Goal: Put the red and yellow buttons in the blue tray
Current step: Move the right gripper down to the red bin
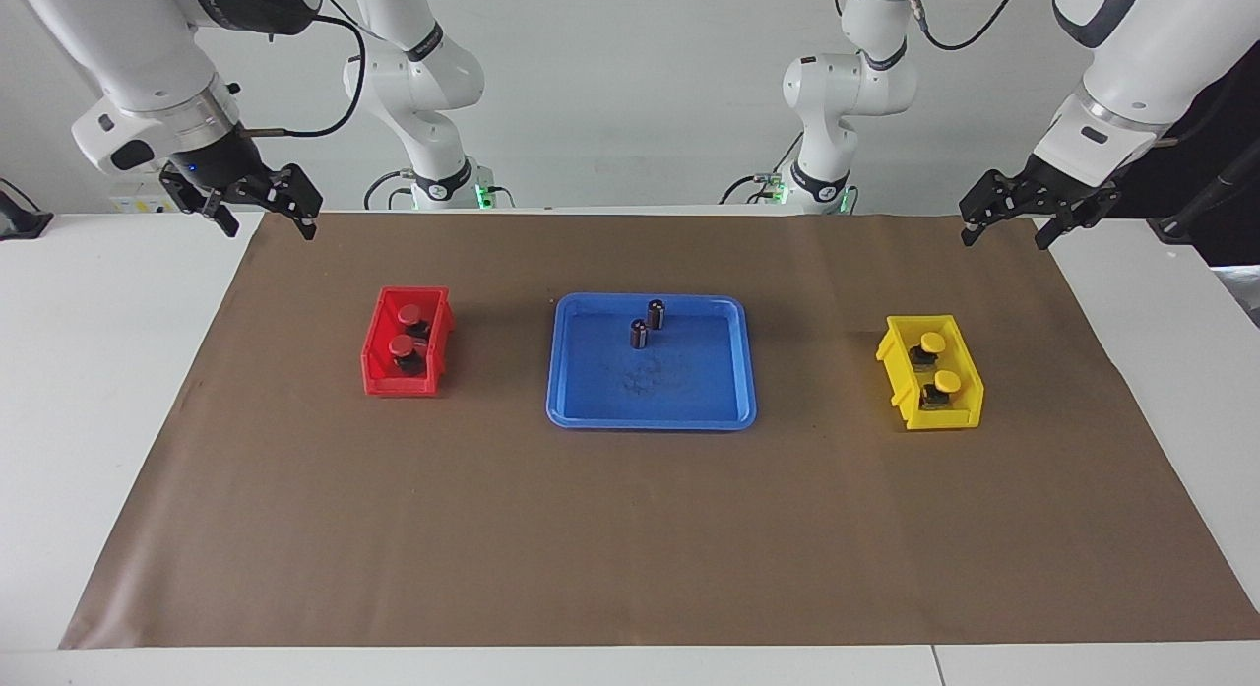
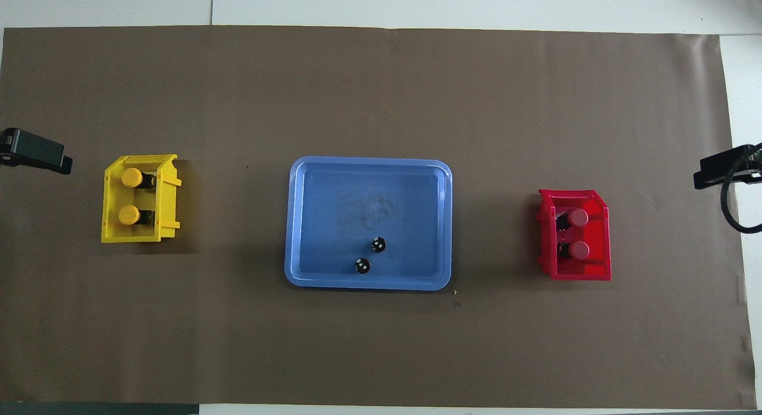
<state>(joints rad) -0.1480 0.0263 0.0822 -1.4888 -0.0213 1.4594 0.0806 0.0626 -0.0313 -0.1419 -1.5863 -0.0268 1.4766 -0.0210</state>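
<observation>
Both pincers hang released and empty: your left pincer [image 1: 1019, 218] over the bench [image 1: 98, 391] edge by the yellow bin [image 1: 960, 410], your right pincer [image 1: 258, 206] up by the red bin [image 1: 379, 376]. You see two yellow buttons [image 1: 932, 343] in the yellow bin, two red buttons [image 1: 407, 315] in the red bin, and the blue tray [image 1: 581, 410] between them holding two dark cylinders [image 1: 656, 314].

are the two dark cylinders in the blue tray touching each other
Apart. The overhead view shows bare blue tray floor between the two dark cylinders.
</observation>
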